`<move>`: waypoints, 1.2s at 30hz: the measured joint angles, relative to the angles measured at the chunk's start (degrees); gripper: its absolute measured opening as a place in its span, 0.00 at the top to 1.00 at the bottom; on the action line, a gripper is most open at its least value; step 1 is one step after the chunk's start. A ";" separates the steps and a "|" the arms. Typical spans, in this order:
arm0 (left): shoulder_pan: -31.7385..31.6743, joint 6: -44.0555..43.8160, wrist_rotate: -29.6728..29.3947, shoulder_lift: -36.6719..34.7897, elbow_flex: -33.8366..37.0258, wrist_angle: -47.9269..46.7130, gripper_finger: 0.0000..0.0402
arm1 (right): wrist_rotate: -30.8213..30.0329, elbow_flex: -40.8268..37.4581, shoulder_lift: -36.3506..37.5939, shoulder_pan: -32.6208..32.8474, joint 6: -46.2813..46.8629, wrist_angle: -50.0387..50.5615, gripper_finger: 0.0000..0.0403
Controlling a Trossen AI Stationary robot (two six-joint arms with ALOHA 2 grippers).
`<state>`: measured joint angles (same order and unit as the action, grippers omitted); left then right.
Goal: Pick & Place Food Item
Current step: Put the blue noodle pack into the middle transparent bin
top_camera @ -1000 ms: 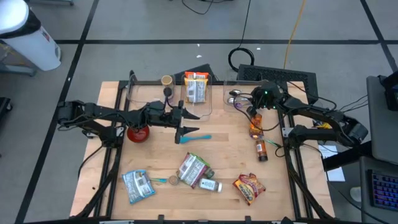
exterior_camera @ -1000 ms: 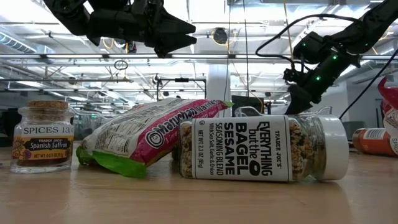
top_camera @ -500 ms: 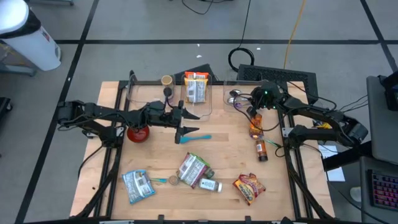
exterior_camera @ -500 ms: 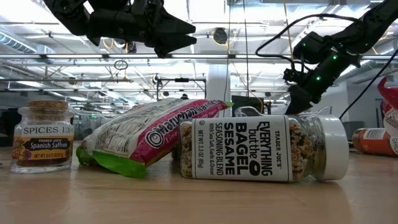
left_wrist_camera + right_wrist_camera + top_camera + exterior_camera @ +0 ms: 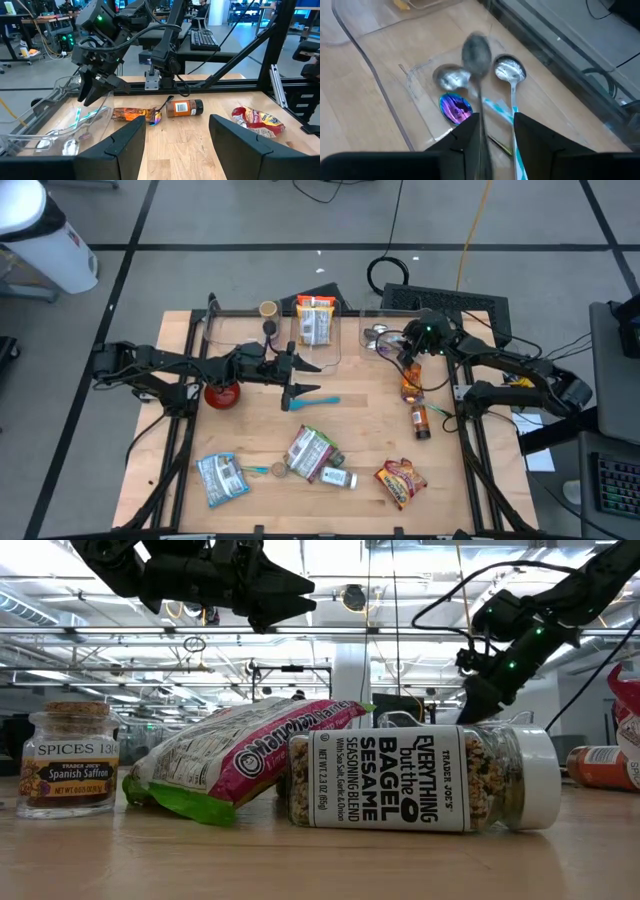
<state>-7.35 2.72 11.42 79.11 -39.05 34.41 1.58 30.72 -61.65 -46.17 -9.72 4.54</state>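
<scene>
1. Where the right gripper (image 5: 495, 120) hangs over the clear plastic tray (image 5: 370, 75) at the table's far edge, its fingers stand apart. A blurred silver metal spoon (image 5: 476, 47) has its handle loose between them, apparently let go to join the spoons below.
2. The left gripper (image 5: 300, 378) waits mid-table, spread and empty.
3. Food is untouched: the orange crinkled snack packet (image 5: 400, 480) lies near the front edge, well apart from both grippers.

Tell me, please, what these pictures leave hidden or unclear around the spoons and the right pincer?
- Falling spoon: motion-blurred in the right wrist view, so whether the right pincer touches it is unclear.
- Clear tray: nearly invisible from above; its spoons are too small to count.
- Right pincer in the low view: what lies below its tips is hidden behind the bagel seasoning jar.
</scene>
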 joint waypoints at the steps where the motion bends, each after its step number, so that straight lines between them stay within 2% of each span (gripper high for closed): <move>1: 0.00 0.00 0.00 0.00 0.00 0.00 0.43 | 0.00 0.00 0.46 0.02 0.00 0.00 0.70; 7: -0.09 1.44 -1.52 0.00 0.00 0.02 0.43 | 0.42 0.00 6.26 0.25 1.55 -2.45 0.70; 9: -0.11 2.71 -3.22 0.00 0.00 0.18 0.43 | 3.24 0.00 8.77 0.75 3.40 -4.92 0.70; 13: -0.11 3.61 -6.69 0.00 0.00 2.34 0.43 | 13.84 0.02 12.67 3.05 8.58 -11.01 0.70; 17: -0.13 4.23 -7.55 0.00 -0.02 3.69 0.43 | 21.33 -0.66 13.79 8.84 12.67 -17.63 0.70; 21: -0.13 4.94 -7.56 0.00 -0.02 3.73 0.43 | 22.36 -4.78 12.98 17.78 13.57 -28.24 0.71; 24: -0.13 5.46 -7.54 0.00 -0.02 1.72 0.43 | 20.44 -9.20 11.37 24.92 13.55 -38.90 0.71; 28: -0.11 7.91 -7.56 0.00 -0.03 -1.66 0.43 | 11.93 -14.91 8.19 34.33 12.47 -50.19 0.71; 34: 0.31 7.46 -7.68 -1.03 -0.04 -8.11 0.43 | 0.50 -18.10 1.81 46.10 11.09 -57.31 0.71; 36: 1.06 7.29 -9.72 -2.41 -0.22 -11.96 0.43 | -2.78 -18.10 -0.45 49.19 10.16 -58.45 0.71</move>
<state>-6.30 10.01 1.70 76.70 -39.27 22.45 -1.19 12.62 -62.10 3.03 0.44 -53.92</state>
